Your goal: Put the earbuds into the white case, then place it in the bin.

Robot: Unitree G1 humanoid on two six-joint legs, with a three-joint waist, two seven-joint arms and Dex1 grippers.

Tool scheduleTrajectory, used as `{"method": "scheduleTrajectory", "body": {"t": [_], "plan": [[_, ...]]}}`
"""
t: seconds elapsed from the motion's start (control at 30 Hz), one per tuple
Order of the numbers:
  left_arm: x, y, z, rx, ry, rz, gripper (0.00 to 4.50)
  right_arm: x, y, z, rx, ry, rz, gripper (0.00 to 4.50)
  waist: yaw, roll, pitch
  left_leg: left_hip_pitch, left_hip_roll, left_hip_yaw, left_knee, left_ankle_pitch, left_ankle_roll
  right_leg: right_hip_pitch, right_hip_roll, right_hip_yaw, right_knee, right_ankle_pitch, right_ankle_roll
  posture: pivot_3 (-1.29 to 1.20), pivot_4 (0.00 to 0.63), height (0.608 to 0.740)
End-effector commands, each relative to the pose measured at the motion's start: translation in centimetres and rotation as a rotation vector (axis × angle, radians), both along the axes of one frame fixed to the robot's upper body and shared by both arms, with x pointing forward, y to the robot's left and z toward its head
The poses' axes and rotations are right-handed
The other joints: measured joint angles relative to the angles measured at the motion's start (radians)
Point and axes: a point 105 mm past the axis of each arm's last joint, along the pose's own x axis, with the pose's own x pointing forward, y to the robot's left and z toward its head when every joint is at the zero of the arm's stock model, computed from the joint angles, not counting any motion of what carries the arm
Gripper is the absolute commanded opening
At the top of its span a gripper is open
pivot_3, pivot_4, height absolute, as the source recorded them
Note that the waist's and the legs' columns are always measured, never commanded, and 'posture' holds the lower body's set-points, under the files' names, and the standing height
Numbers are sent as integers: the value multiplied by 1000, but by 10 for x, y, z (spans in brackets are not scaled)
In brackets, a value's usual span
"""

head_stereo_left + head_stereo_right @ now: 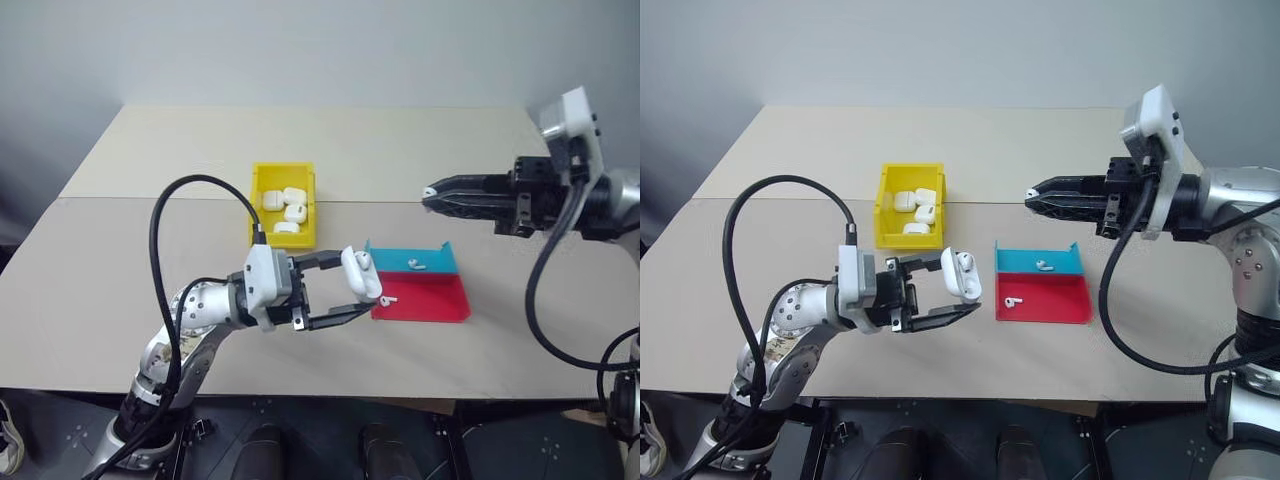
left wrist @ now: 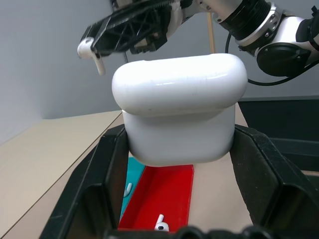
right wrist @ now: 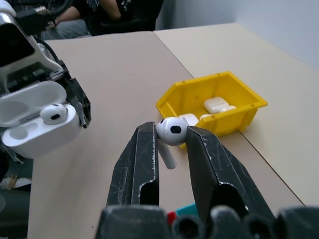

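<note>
- Between the right gripper's [image 3: 167,137] clenched fingers sat one earbud [image 3: 171,132], stem hanging down.
- Well off from those fingertips, toward the robot's left and lower, the left gripper [image 1: 340,296] clamped the white case [image 1: 360,273], lid open, one earbud already seated, one socket empty.
- Beyond the case stood the bin [image 1: 257,210] on the bench [image 1: 150,160].

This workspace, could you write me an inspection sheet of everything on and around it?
Surface: tan table, two boards meeting at a seam.
Job's things: open white case with one earbud seated; second earbud; yellow bin holding several closed cases.
Clutter: red and blue tray with two loose earbuds.
Hands: left hand shut on the case; right hand shut on the second earbud, above the table.
Cables: black, looping off both wrists.
Surroundings: plain grey wall; people seated beyond the table.
</note>
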Motion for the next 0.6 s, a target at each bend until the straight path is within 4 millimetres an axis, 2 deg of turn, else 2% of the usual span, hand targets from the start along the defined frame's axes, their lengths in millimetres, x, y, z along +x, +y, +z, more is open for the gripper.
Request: {"method": "scheduleTrajectory", "body": {"t": [0.03,0.2,0.33,0.6], "plan": [[-4,-5,9,-25,-39,-23,2777,-23,1,15,55,-50,48,637,1,0,0,0,0,0,0,0,0,0,0,0,0,0,0,0,150,740],[-1,-7,8,-31,-32,-40,2777,-47,4,20,175,-91,115,637,1,0,0,0,0,0,1,0,0,1,0,0,0,0,0,0,150,740],[1,-11,7,-35,-24,-56,2777,-65,9,16,248,-142,177,637,1,-1,-1,0,0,-1,2,0,1,1,0,0,0,0,0,0,150,740],[5,-13,4,-59,-8,-80,2777,-61,26,-10,275,-12,172,637,-1,-1,-1,0,0,-1,3,0,1,2,1,0,1,0,0,0,150,740]]}}
